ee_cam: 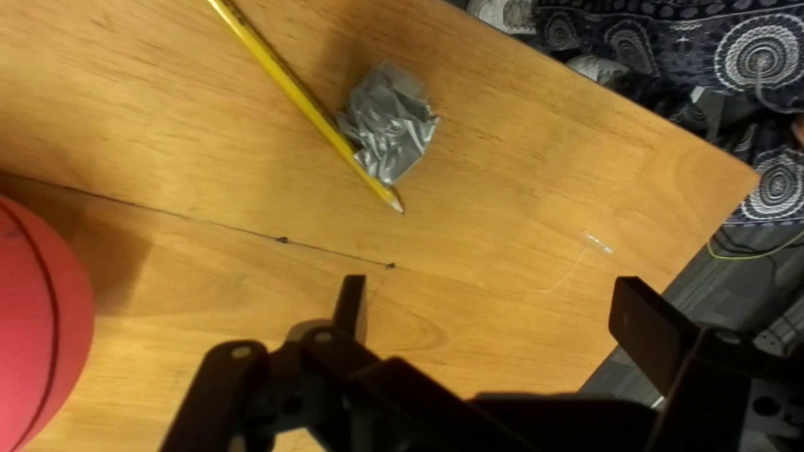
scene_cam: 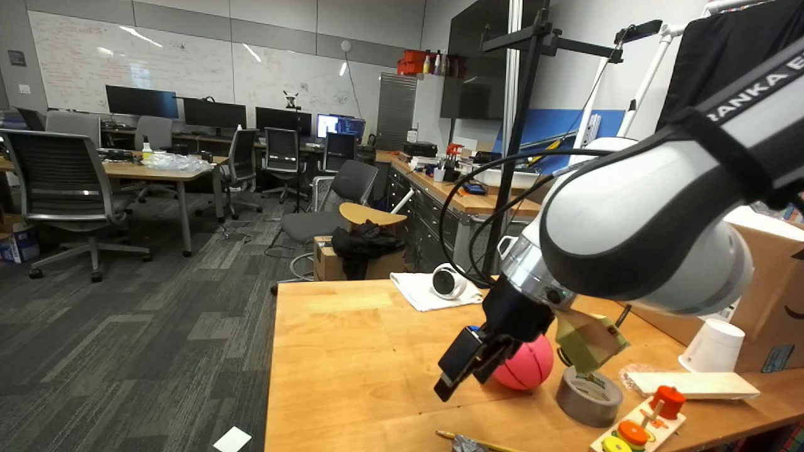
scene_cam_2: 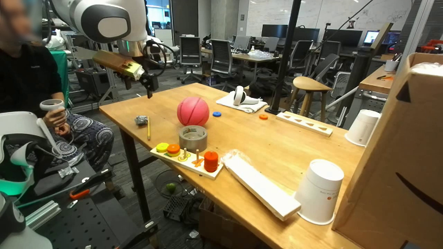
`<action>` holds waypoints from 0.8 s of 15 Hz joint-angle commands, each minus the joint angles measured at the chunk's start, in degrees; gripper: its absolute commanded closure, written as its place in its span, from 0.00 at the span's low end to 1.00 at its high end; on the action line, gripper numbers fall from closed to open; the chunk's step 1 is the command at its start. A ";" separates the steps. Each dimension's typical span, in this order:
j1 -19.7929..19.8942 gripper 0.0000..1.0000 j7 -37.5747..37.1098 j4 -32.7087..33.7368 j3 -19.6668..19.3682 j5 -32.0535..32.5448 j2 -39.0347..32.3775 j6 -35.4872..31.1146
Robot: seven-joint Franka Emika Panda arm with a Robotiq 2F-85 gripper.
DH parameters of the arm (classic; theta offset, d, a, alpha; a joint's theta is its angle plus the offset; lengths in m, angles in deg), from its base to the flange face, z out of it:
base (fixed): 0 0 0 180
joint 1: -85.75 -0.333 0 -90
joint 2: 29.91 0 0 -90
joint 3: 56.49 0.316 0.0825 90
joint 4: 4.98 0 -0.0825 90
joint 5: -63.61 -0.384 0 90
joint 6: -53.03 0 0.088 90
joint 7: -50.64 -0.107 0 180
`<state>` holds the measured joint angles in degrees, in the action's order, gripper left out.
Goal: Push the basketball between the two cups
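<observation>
The pinkish-red basketball [scene_cam: 527,366] rests on the wooden table [scene_cam_2: 238,138], and it shows whole in an exterior view [scene_cam_2: 193,111]. In the wrist view the basketball [ee_cam: 38,333] is cut off at the left edge. Two white paper cups stand upside down near the cardboard box: a nearer cup [scene_cam_2: 321,190] and a farther cup [scene_cam_2: 362,128]. Only one cup [scene_cam: 714,346] shows in an exterior view. My gripper [ee_cam: 490,285] is open with nothing between its fingers. It [scene_cam_2: 139,90] hangs above the table's end, beside and apart from the basketball.
A grey tape roll [scene_cam_2: 193,138] and a peg board [scene_cam_2: 187,160] stand near the ball. A long white block [scene_cam_2: 259,186] lies by the nearer cup. A pencil [ee_cam: 301,97], crumpled foil [ee_cam: 392,122], a slotted wooden strip [scene_cam_2: 304,124] and a cardboard box [scene_cam_2: 391,166] are also there.
</observation>
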<state>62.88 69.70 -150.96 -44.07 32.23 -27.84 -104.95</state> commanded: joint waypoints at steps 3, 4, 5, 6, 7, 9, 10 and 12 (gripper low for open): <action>1.69 0.00 12.55 7.05 3.62 -10.23 -6.52 1.10; 2.37 0.00 13.42 7.83 4.05 -10.86 -7.83 1.58; 3.45 0.00 12.60 8.02 3.93 -9.67 -8.90 1.87; 4.58 0.00 11.45 7.68 3.53 -7.49 -9.47 2.03; 6.04 0.00 8.07 6.63 1.77 -1.48 -9.29 2.10; 2.01 0.00 6.52 2.95 -9.56 9.35 -5.59 2.10; 0.85 0.00 5.65 2.70 -13.37 14.44 -3.67 3.05; -3.39 0.00 4.01 3.93 -22.16 24.84 -1.14 3.55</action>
<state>65.24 76.74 -145.96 -55.50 45.93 -35.09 -103.57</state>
